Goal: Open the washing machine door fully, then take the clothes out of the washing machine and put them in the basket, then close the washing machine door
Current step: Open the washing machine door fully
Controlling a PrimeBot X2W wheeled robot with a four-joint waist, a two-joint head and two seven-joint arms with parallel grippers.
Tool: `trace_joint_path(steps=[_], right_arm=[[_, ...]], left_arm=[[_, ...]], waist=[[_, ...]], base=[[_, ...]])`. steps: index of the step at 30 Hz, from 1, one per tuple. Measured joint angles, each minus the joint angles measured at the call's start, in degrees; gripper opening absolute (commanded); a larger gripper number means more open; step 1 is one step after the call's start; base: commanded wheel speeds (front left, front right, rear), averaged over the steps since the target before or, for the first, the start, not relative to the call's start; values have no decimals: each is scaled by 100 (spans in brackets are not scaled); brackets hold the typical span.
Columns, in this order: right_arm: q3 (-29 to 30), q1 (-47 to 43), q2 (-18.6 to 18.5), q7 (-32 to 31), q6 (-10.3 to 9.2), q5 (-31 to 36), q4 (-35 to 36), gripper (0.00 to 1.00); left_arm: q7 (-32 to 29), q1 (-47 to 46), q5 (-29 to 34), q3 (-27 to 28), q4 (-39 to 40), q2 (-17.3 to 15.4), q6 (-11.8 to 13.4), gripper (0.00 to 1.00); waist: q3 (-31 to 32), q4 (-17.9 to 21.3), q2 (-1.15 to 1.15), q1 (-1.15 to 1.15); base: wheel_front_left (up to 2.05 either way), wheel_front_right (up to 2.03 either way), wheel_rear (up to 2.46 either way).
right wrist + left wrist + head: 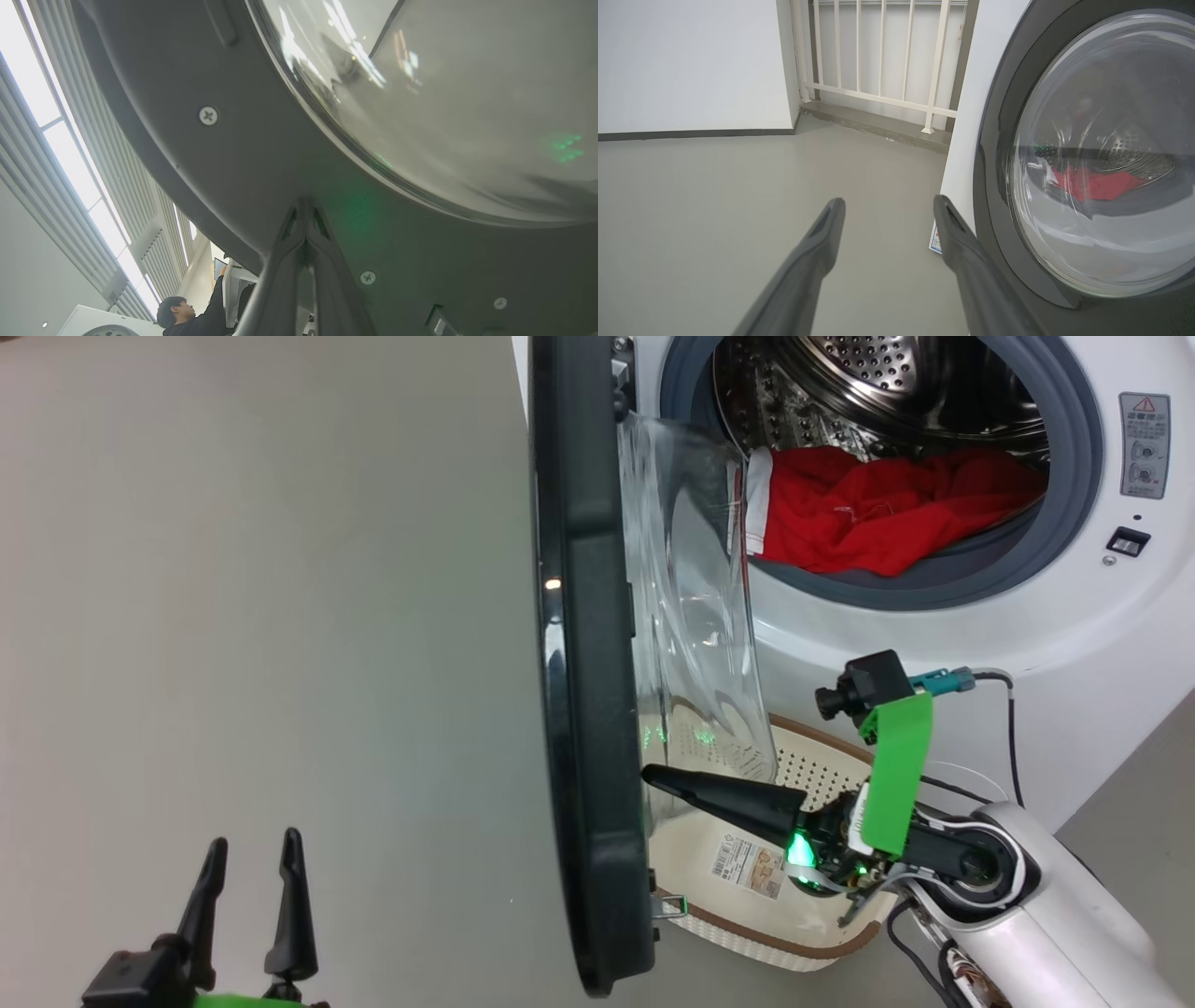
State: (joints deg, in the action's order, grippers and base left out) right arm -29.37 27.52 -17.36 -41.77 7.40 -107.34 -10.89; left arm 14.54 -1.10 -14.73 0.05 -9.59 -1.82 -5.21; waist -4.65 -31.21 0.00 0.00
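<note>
Black-rimmed door [583, 663]: stands edge-on in the head view, swung out roughly square to the washer [934, 644]; by judgement, not yet fully open.
Bowl [691, 616]: clear glass, bulging from the door's inner face, above the right claw.
Red clothes [868, 513]: heaped at the bottom of the drum [840, 392], behind the grey gasket [1074, 448], up and to the right of the right claw.
Basket [817, 770]: on the floor between the door's inner face and the washer front, beneath the right claw.
Right claw [653, 777]: fingers pressed together, nothing between them. Its long axis lies nearly level and points left, straight at the door's inner rim below the bowl. The tip appears to touch the rim, though the contact is too dark to confirm.
Right arm: reaches in from the lower right, forearm low over the basket, so that the closed fingers serve as a pusher.
Left claw [254, 845]: fingers spread wide, empty, on the door's outer side and well apart from it, pointing up the head view.
Key relation: the door lies directly left of the right claw, across its axis, so a push along that axis would likely swing the door wider. The right arm is the nearer; the left claw faces the outer side only.
Next need (judgement): press low on the rim, clear of the bowl and the basket.
</note>
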Motion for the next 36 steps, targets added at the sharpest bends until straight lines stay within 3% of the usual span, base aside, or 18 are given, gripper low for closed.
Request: trace_joint_path(steps=[10, 27, 30, 34, 36], right_arm=[[70, 185, 316, -189, 0, 234, -275, 0], [643, -144, 408, -141, 0, 600, -100, 0], [766, -282, 422, -47, 0, 699, 22, 27], [940, -472, 422, 123, 0, 835, 177, 49], [1002, -569, 421, 193, 0, 907, 290, 87]], left_arm=[[0, 183, -18, 69, 161, -1, 59, 100], [0, 175, 4, 20, 20, -1, 56, 100], [0, 175, 33, 19, -9, -2, 32, 100], [0, 174, 121, 0, -52, -2, -10, 100], [0, 174, 156, -1, -79, -3, -19, 100]], waist=[[-54, -23, 0, 0], [120, 37, 0, 0], [174, 50, 0, 0], [239, 70, 0, 0], [271, 80, 0, 0]], base=[[0, 0, 0], [0, 0, 0], [0, 0, 0], [0, 0, 0], [0, 0, 0]])
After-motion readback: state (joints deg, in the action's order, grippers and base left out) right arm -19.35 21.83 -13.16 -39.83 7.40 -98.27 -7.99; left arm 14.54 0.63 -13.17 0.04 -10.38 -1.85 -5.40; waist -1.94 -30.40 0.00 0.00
